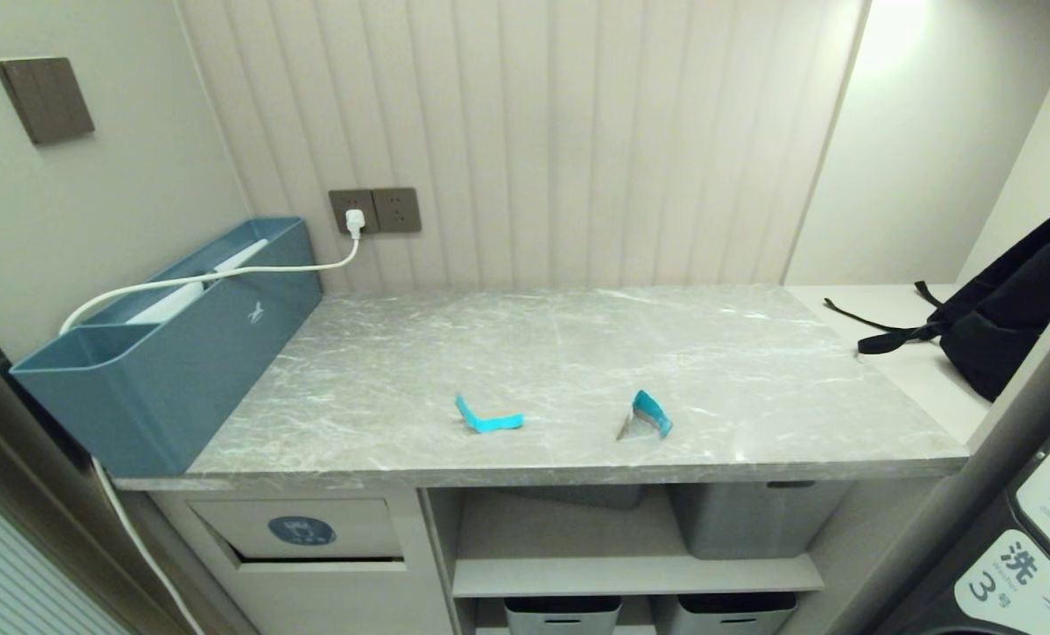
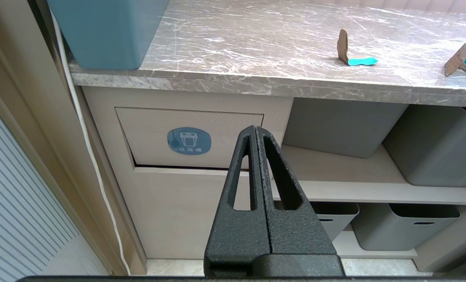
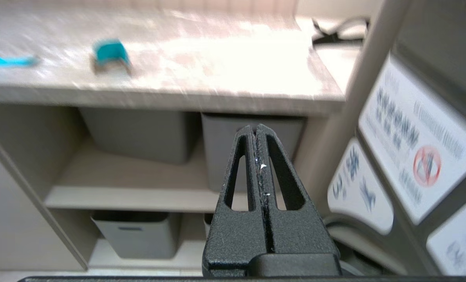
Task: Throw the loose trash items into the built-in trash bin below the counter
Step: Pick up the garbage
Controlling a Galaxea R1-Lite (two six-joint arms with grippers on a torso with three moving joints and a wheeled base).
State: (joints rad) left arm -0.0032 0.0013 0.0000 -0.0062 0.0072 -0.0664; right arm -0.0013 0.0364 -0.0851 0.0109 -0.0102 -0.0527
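Worktop [image 1: 578,353]: strip [image 1: 487,419] and wrapper [image 1: 647,414], apart
Left hand [image 2: 255,129]: fingers together, empty
Right hand [image 3: 255,128]: fingers together, empty

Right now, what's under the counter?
Under the counter: at the left, the built-in trash bin with its flap; to its right, shelves holding grey tubs. The bin's inside is hidden behind the flap.
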